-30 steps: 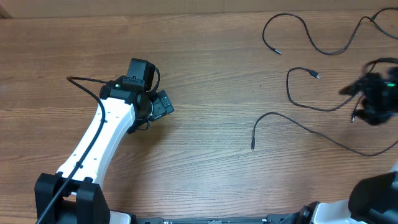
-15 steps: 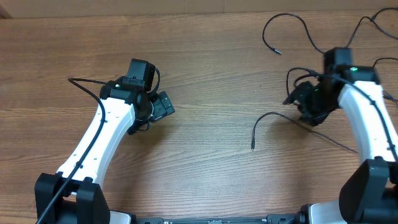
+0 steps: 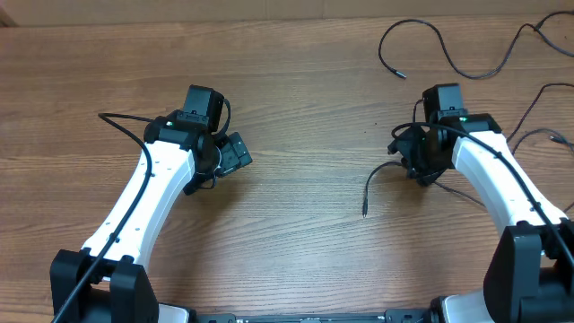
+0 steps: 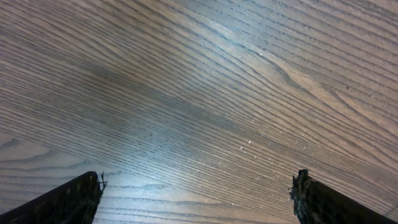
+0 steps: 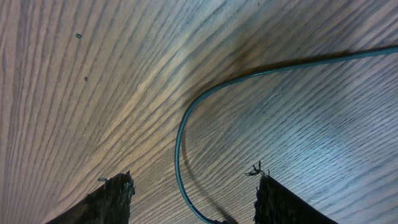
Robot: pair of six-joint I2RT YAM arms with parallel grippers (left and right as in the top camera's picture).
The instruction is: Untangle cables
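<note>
Over the brown wood-grain counter, the left gripper hangs with fingers spread wide. The right gripper, fingers apart, straddles the bend of a thin black cable. More loose black cables lie at the far right.

Table: wood grain, slight sheen. Cable: smooth blk plastic-looking. Arm shells: white glossy plastic.
</note>
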